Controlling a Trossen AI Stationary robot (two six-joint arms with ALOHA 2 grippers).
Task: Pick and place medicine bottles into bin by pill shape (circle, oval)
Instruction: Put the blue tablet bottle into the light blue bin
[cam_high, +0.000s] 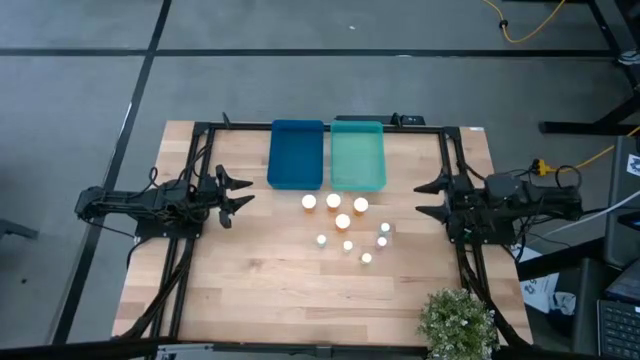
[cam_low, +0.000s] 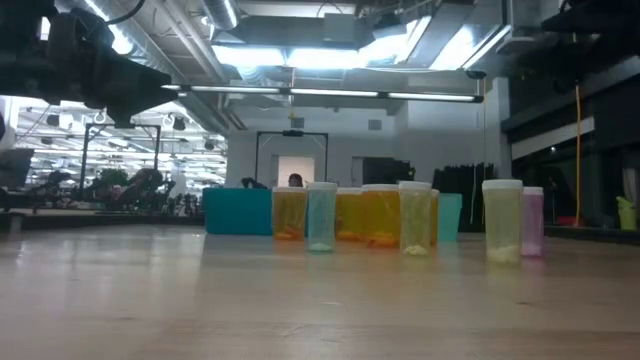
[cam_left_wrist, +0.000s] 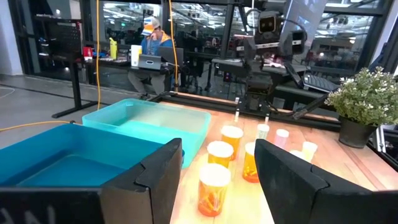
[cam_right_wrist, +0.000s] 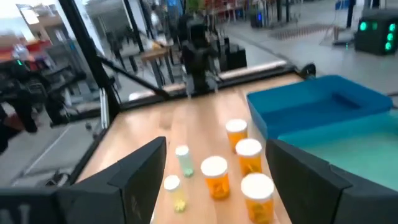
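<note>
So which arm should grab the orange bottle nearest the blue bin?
Probably left. The left end effector is open at the table's left, with that orange bottle nearest it and the blue bin just beyond. The right end effector is open too, but the other bottles stand between.

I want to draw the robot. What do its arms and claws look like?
Both arms are dark, nearly black, built from chunky jointed segments with thin black cables running along them. The left gripper and the right gripper each have two pointed fingers. Seen close, the fingers are broad, flat, matte black slabs with angled edges.
</note>
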